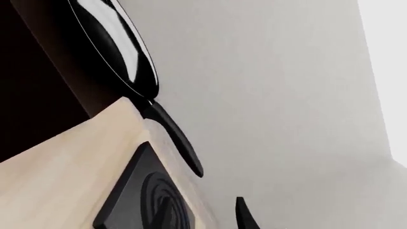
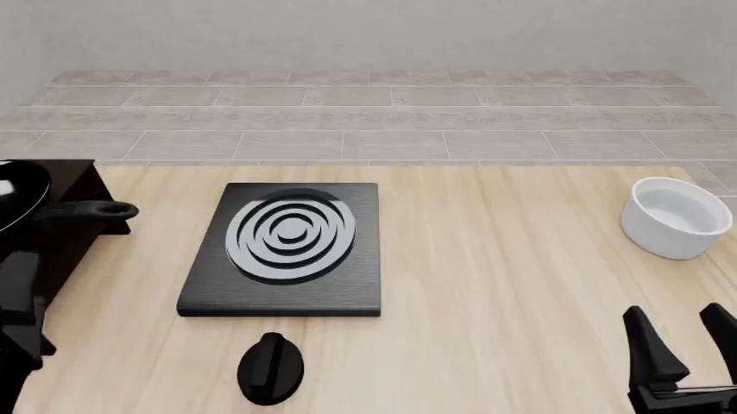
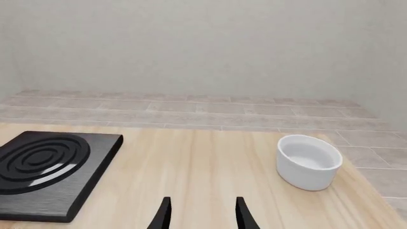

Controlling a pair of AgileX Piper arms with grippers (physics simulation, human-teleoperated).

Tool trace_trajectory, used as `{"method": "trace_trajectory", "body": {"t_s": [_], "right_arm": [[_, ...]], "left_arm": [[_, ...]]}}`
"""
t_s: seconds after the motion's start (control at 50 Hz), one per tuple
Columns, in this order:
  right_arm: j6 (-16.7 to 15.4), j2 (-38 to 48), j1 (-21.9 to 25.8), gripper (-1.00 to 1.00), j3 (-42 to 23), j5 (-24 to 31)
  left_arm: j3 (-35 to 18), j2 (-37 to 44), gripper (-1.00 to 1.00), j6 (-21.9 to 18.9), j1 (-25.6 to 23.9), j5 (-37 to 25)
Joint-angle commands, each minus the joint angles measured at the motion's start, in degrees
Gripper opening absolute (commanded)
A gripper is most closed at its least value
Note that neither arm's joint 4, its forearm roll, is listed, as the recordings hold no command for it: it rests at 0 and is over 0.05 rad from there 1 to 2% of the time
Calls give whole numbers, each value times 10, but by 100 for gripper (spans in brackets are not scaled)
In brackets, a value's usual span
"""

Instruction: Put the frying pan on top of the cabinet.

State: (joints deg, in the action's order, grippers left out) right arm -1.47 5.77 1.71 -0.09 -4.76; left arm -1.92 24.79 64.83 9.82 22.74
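The frying pan [image 2: 14, 195] lies on the flat top of the dark cabinet [image 2: 72, 237] at the far left, partly cut off by the picture's edge. Its handle [image 2: 90, 210] sticks out to the right over the cabinet's edge. In the left wrist view the pan [image 1: 117, 47] shows glossy black, with its handle [image 1: 175, 138] beside the cabinet [image 1: 38, 90]. My left gripper [image 1: 203, 217] is open, empty and apart from the handle. Both arms show in the front view. My right gripper [image 2: 682, 341] is open and empty at the front right, as the right wrist view [image 3: 202, 214] also shows.
A flat black stove plate [image 2: 282, 246] with grey rings lies left of centre and also shows in both wrist views [image 1: 146, 195] [image 3: 51, 167]. A small black knob [image 2: 271, 369] sits in front of it. A white bowl [image 2: 676, 217] [image 3: 308, 161] stands at the far right.
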Motion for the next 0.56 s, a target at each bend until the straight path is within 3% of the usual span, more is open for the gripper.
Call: {"method": "trace_trajectory", "body": {"t_s": [0.02,0.16,0.24,0.26,0.3,0.4,0.56], "right_arm": [[2,-9,0,100,0,7],[-1,-19,4,100,0,17],[2,-27,3,100,0,24],[3,-32,3,100,0,29],[2,-43,4,100,0,40],[3,-49,3,100,0,43],[-2,-48,6,100,-4,45]], "left_arm": [[-37,-151,100,-93,14,-183],[-78,-206,100,-167,32,-285],[-86,-223,100,-201,38,-314],[-93,-230,100,-228,43,-325],[-93,-245,100,-235,43,-340],[-108,-248,100,-289,49,-356],[-115,-248,100,-330,48,-369]]}}
